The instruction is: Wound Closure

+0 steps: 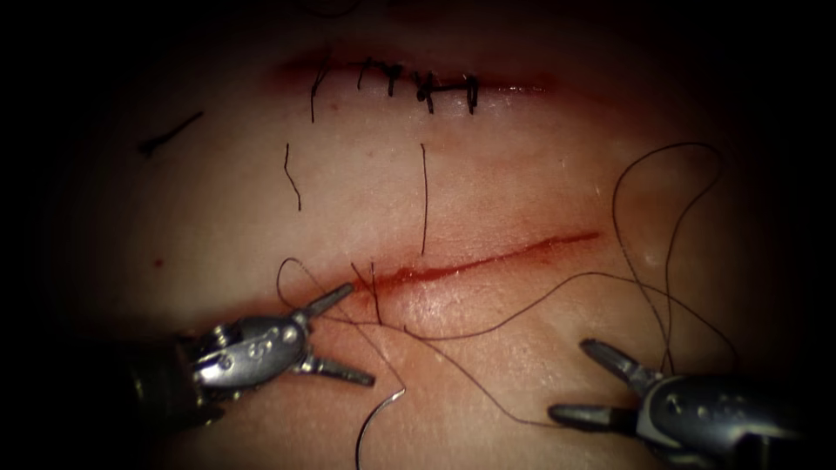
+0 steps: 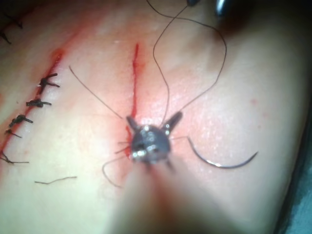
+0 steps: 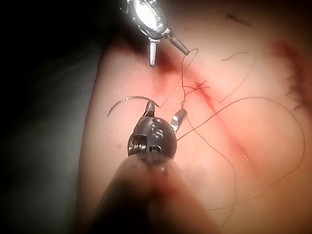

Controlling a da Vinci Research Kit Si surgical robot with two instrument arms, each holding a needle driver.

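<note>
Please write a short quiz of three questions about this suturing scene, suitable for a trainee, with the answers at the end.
1. True or false: the needle lies free on the tissue.
2. What does the left tool hold? A) needle B) thread C) nothing
3. How do the jaws of the right tool stand?

Key
1. True: it rests near the left tool, outside both tools' jaws and not in the tissue.
2. C: its jaws are open around nothing, near the thread at the cut.
3. Open, holding nothing.
</note>
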